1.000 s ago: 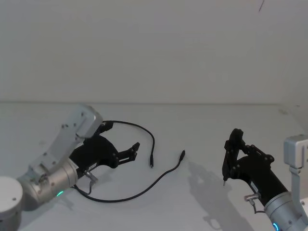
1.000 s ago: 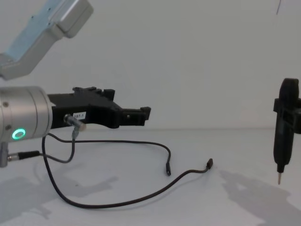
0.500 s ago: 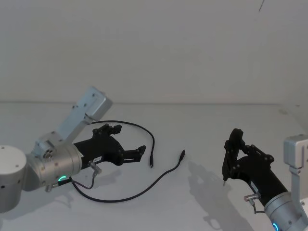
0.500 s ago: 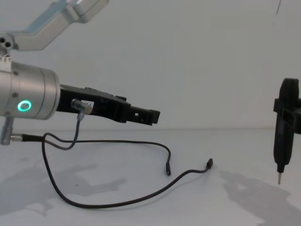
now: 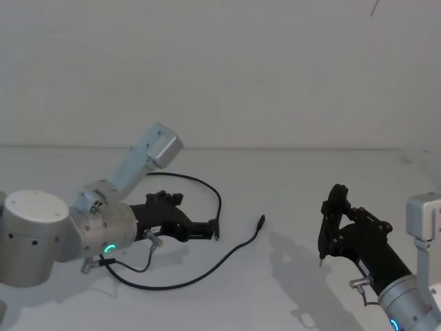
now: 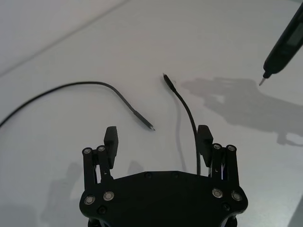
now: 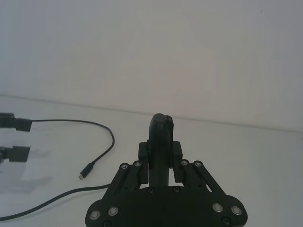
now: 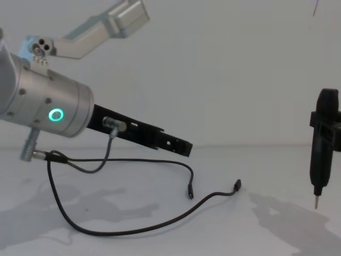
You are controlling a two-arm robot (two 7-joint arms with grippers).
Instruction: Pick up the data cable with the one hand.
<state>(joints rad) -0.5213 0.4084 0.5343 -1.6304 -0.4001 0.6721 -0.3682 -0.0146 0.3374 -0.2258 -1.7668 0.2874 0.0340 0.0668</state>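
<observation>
Cable (image 5: 234, 252) lies on the white table (image 5: 289, 172) in the lower middle of the head view, as a wide loop. One strand makes the bottom of the loop and ends in a plug near the centre of the frame. The other strand goes over the top and turns down to a second plug, near the first but apart from it.

Left gripper (image 5: 212, 229) is in the lower left part of this view, with its tips just beside the second plug. In the chest view this gripper (image 8: 184, 148) slopes down from the left side toward the centre and hangs above the cable (image 8: 133, 232) — it does not touch it. In the left wrist view the jaws stand wide apart and hold nothing. One plug end of the cable (image 6: 182, 101) points into the gap between the fingers (image 6: 111, 139), and the other strand runs just beside one finger, on its inner side.

Right gripper (image 5: 335, 224) is in the lower right of the head view, clamped on a pen tool (image 5: 336, 196). The tool stands nearly upright with its thin tip down, above the table — well apart from the cable.
</observation>
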